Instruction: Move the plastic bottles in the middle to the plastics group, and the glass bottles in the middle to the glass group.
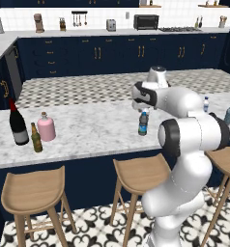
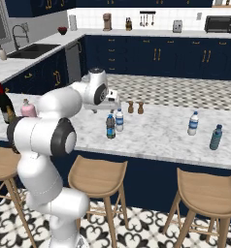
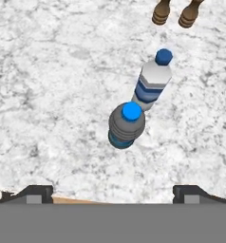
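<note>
Dark-topped bottle (image 3: 127, 124) upright on marble counter (image 3: 48, 95).

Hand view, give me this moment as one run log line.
gripper: open, above dark-topped bottle | held: nothing | white-labelled bottle: beside it | pink bottle: by wine bottle

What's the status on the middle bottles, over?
Gripper open, above the dark-topped blue plastic bottle, nothing held. Clear white-labelled water bottle close beside it. Squat pink glass bottle already by the tall dark wine bottle.
</note>
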You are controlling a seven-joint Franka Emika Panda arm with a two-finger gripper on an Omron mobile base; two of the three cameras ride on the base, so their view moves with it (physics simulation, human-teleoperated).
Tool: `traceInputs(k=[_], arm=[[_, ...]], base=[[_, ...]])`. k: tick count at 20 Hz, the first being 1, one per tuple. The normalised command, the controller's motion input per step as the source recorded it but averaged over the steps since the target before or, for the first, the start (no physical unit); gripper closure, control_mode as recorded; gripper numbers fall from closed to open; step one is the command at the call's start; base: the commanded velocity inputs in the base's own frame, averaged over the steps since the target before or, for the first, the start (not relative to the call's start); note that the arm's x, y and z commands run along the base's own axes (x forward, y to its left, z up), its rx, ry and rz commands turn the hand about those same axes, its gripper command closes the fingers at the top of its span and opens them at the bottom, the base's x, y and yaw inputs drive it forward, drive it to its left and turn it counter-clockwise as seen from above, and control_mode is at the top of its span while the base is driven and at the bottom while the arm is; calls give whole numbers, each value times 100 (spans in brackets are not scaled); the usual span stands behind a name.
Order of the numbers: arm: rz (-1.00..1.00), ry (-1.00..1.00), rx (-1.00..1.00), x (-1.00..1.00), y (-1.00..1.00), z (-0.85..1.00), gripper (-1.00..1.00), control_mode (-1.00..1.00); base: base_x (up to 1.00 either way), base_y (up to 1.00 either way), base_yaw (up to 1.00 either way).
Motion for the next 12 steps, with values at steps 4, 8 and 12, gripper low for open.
traceInputs(k=[4,8,12], arm=[[-2,0,0,29,-10,-15,-100,-100],[0,4,0,42,0,-26,-100,-100],[0,3,0,28,-2,-26,-100,-100]], base=[[0,0,0],[0,0,0],[0,0,0]])
